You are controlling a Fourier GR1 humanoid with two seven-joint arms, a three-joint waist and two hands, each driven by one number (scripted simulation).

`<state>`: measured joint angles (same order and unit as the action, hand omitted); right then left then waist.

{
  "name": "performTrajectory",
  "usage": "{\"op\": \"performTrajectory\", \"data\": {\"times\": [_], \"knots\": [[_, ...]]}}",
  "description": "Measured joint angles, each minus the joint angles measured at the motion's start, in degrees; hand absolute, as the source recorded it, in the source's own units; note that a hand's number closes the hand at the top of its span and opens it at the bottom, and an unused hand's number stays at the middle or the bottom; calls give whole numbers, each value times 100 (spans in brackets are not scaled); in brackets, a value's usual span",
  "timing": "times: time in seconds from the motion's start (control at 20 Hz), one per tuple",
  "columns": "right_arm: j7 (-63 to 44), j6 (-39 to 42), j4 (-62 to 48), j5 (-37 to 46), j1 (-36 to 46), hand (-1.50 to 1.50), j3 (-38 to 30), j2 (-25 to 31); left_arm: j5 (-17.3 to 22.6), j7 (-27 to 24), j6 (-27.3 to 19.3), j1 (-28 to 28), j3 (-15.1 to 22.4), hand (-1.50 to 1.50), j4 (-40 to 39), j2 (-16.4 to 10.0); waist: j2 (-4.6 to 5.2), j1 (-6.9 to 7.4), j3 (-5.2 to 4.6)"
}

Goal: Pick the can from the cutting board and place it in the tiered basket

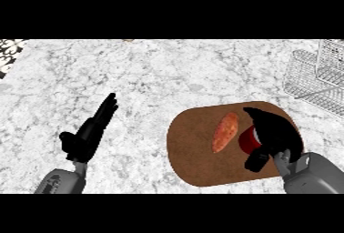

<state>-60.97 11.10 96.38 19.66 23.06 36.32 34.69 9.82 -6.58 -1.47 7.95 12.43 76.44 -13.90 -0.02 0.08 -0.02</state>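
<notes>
Had the right hand open around the red can [246,140], not yet gripping it, with black fingers [259,114] arched over it from above and the thumb [258,160] curled in from below. Covered most of the can with the palm and showed only a red patch at the hand's left side. Had the can over the right part of the round brown cutting board [191,154], just beside a long orange-red vegetable [225,132] lying lengthwise on the wood, apart from the fingers. Could not tell whether lifted clear of the board or resting on it.

Came in with the grey right forearm [316,175] from the lower right corner, angled up and to the left, with the wrist bent over the board's right edge.

And over on the left: rested the left hand [87,136] above the pale marble counter [168,73], well apart from the board, with straight, pressed-together fingers pointing up and slightly right, the thumb out to the left, holding nothing. Entered with its forearm [64,182] from the lower edge.

Had the white wire tiered basket [312,77] up at the right edge, beyond the board, well apart from the can.
</notes>
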Motion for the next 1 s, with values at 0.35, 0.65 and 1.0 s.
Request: {"op": "performTrajectory", "data": {"times": [0.35,0.65,1.0], "knots": [[623,-67,-195,836,-179,150,-400,-480,-158,-42,143,-117,-156,0,18,97,-11,-3,-11],[907,81,-286,1441,-264,150,-671,-955,-208,93,314,-76,-371,0,94,166,-10,1,-9],[1871,-50,-265,1344,-1242,150,-1894,279,-291,15,206,-244,-527,0,49,241,-15,-359,24]]}}
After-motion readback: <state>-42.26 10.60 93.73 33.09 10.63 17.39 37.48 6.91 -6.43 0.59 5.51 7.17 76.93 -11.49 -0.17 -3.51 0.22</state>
